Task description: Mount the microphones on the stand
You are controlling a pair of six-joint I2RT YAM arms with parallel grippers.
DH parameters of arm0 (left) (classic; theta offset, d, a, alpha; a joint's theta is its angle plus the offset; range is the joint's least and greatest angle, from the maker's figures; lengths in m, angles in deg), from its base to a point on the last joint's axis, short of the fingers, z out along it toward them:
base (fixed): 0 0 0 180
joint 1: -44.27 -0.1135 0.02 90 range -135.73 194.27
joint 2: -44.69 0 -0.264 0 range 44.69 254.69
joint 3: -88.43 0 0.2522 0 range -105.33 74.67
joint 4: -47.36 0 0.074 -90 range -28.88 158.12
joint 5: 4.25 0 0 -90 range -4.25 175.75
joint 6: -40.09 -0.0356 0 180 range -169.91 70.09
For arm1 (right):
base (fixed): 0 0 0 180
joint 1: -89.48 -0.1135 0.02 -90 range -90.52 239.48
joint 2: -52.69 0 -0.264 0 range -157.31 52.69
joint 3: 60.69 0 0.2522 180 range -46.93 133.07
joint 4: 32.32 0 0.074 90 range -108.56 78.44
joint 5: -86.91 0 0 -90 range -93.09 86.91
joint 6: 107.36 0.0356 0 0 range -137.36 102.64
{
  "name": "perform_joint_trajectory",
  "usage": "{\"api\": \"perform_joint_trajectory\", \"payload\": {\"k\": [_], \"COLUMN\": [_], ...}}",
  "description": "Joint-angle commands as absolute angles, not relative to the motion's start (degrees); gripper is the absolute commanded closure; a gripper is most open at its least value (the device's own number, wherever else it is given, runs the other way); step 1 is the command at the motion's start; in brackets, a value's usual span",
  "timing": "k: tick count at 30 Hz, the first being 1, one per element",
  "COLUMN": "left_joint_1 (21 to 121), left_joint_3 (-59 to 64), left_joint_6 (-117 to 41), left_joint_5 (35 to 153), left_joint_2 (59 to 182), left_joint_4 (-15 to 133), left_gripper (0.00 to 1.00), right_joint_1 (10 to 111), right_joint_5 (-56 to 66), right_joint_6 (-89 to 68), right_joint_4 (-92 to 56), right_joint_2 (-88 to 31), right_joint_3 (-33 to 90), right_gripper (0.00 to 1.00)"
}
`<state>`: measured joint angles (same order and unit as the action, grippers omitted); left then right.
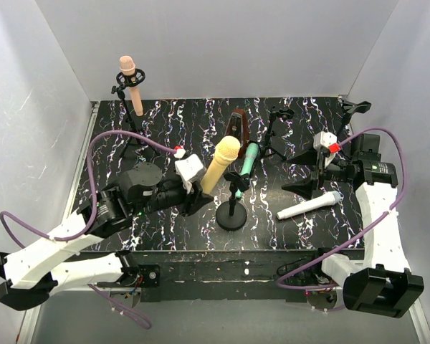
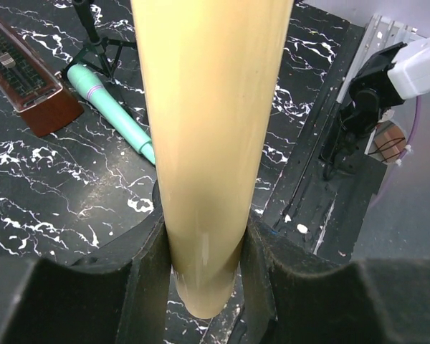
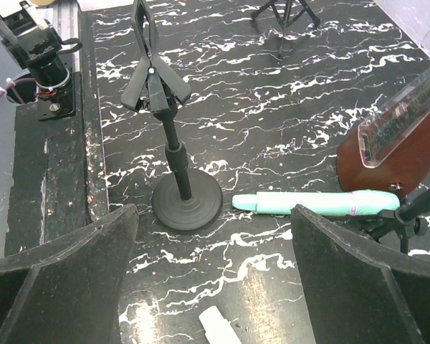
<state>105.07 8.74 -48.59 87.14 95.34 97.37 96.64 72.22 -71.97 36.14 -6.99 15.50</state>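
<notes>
My left gripper (image 2: 206, 265) is shut on the handle end of the pale yellow microphone (image 2: 208, 129), which points up and away. In the top view this yellow microphone (image 1: 220, 165) leans just left of the clip of the round-based stand (image 1: 233, 208). The teal-green microphone (image 3: 315, 203) lies on the table behind that stand (image 3: 173, 165). The white microphone (image 1: 310, 206) lies under my right gripper (image 3: 215, 287), whose jaws are open and empty; only its tip (image 3: 218, 326) shows there. The peach-pink microphone (image 1: 131, 82) stands clipped in the back-left stand.
A brown metronome (image 1: 238, 127) stands behind the teal microphone (image 1: 249, 159). An empty tripod stand (image 1: 276, 132) is to its right, and another clip stand (image 1: 355, 107) is at the back right. White walls enclose the black marbled table (image 1: 165, 122).
</notes>
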Motion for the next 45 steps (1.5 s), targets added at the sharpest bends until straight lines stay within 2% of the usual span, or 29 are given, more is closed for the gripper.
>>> {"api": "perform_joint_trajectory", "payload": {"k": [1,6,12,15,18,29,45], "left_joint_1": [100.9,93.9,87.0,84.8,84.0,82.7,81.5], "left_joint_3": [8.7,9.1,8.5,8.0,8.1,7.1,3.1], "left_joint_6": [-48.2,-47.8,-52.5,-55.7,-58.6,-66.0,-77.4], "left_joint_5": [93.2,102.3,110.4,115.0,118.1,119.5,121.0], "left_joint_2": [97.9,99.6,101.3,102.8,104.5,108.8,113.0], "left_joint_4": [93.6,90.2,92.3,94.3,95.2,96.5,101.6], "left_gripper": [1.00,1.00,1.00,1.00,1.00,1.00,1.00], "right_joint_1": [94.8,89.6,78.2,75.3,72.5,66.5,65.4], "right_joint_5": [74.9,74.0,69.5,65.8,65.3,65.5,64.0], "right_joint_6": [-75.5,-74.3,-68.4,-62.7,-62.3,-56.0,-44.5], "right_joint_4": [35.8,33.3,24.9,16.6,16.7,11.2,0.3], "right_joint_2": [-8.4,-11.0,-14.0,-14.3,-16.4,-16.7,-15.6], "right_joint_3": [16.2,18.6,19.4,18.6,20.6,17.1,12.0], "right_gripper": [0.06,0.06,0.08,0.09,0.10,0.12,0.18]}}
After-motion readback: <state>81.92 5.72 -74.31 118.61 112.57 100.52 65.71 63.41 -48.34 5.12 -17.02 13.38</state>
